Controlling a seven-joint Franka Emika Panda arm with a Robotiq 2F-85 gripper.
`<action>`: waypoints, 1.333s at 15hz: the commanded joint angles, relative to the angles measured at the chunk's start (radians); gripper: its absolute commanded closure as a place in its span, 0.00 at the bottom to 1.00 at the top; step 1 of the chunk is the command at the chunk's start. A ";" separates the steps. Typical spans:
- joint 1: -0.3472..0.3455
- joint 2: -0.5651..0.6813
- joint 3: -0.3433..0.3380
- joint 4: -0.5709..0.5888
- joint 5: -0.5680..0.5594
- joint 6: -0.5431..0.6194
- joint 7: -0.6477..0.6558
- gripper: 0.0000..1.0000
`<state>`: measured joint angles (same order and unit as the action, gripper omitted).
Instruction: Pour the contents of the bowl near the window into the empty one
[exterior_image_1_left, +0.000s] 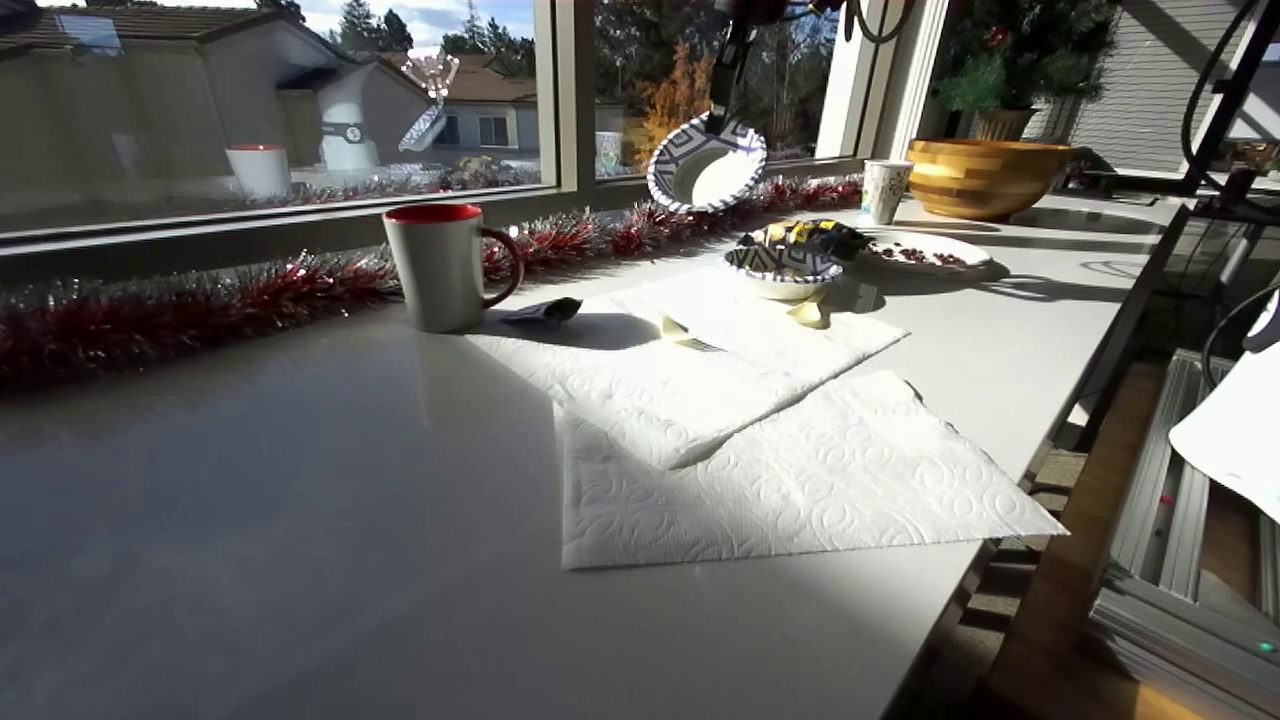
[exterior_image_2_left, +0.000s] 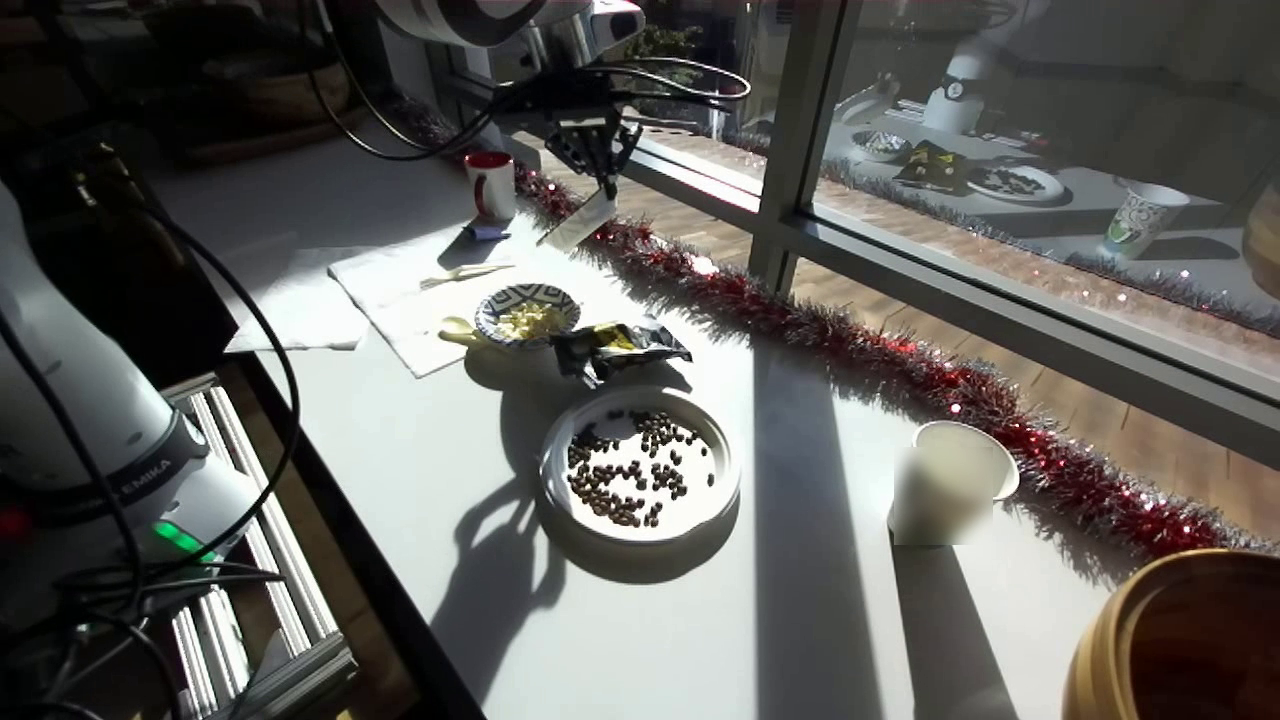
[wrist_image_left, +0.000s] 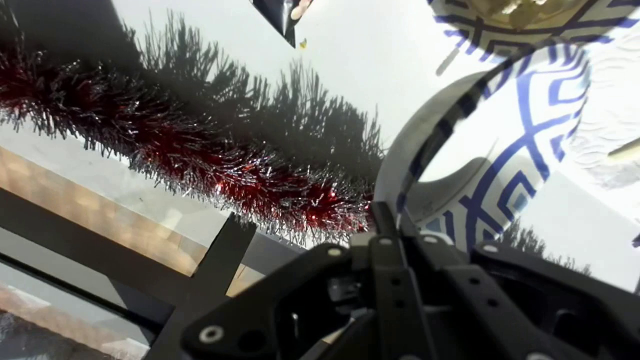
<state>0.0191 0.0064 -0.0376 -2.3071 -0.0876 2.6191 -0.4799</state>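
Observation:
My gripper (exterior_image_1_left: 716, 120) is shut on the rim of a patterned, white-inside bowl (exterior_image_1_left: 690, 165), the one nearer the window. It also shows in an exterior view (exterior_image_2_left: 580, 222) and in the wrist view (wrist_image_left: 530, 125). The bowl hangs steeply tilted above the table by the tinsel; I see no bits in its visible inside. The fingertips (wrist_image_left: 395, 212) pinch its edge. The near-twin patterned bowl (exterior_image_2_left: 545, 296) stands upright on the table with pale yellowish bits (exterior_image_2_left: 528, 321) in it. Part of it shows at the top of the wrist view (wrist_image_left: 485, 35), beyond the held bowl.
A black-yellow packet (exterior_image_2_left: 630, 345) lies against the standing bowl. A plate (exterior_image_2_left: 728, 460) with dark beans is beside it. Paper towels (exterior_image_1_left: 800, 480), a fork (exterior_image_2_left: 465, 275) and a spoon (exterior_image_2_left: 458, 328) lie near. A mug (exterior_image_1_left: 432, 270), paper cup (exterior_image_1_left: 884, 192), wooden bowl (exterior_image_1_left: 985, 180) and tinsel (exterior_image_2_left: 850, 350) line the window.

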 joint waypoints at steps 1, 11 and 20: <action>-0.006 0.016 0.034 0.011 0.273 0.011 -0.162 0.99; -0.114 0.100 -0.022 0.142 1.051 -0.280 -0.688 0.99; -0.153 0.293 -0.034 0.205 1.160 -0.422 -0.688 0.99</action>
<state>-0.1425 0.2444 -0.0768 -2.1465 1.0701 2.1889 -1.2043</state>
